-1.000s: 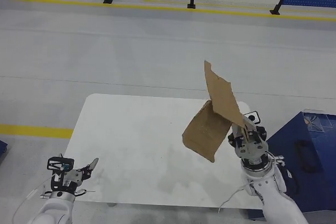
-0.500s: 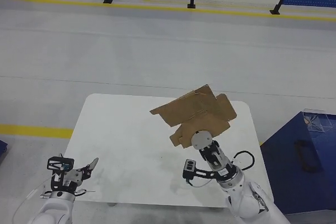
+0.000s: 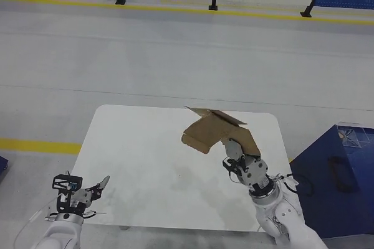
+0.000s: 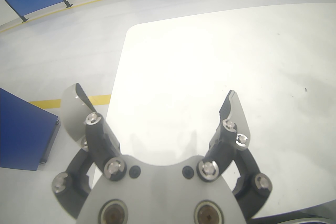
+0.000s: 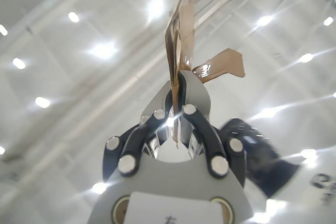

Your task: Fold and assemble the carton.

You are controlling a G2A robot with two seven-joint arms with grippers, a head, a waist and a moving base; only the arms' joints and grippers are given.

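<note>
Overhead view; wrist cameras behind end effectors [image 4: 154, 89] [image 5: 179, 78]

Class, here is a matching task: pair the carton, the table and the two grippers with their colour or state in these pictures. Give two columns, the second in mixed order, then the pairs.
Column one
1. carton
2. left gripper
3. right gripper
4. table

Column two
a. white, with rounded corners
b. shut on cardboard
c. brown, held by one edge
d. open, holding nothing

Pairs: 1-c, 2-d, 3-b, 4-a
</note>
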